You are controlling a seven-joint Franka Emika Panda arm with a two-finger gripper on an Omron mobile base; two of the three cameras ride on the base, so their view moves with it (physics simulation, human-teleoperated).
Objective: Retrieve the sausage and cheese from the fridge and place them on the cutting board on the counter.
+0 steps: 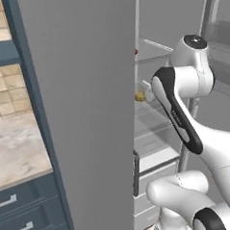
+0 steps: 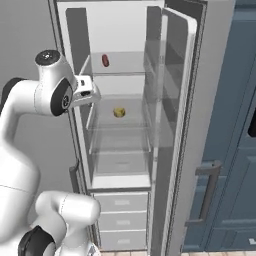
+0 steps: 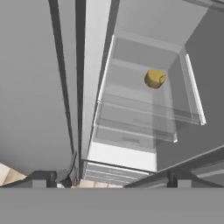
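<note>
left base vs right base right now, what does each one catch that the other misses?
Left base view alone: the counter with its tan tile backing, the blue-grey drawers below it, and the outer face of the fridge's closed door.

Right base view alone: the sausage lying on an upper shelf and the blue cabinet beside the open door.

Both: the open fridge, the cheese on a middle shelf, and the white arm reaching toward the interior.
</note>
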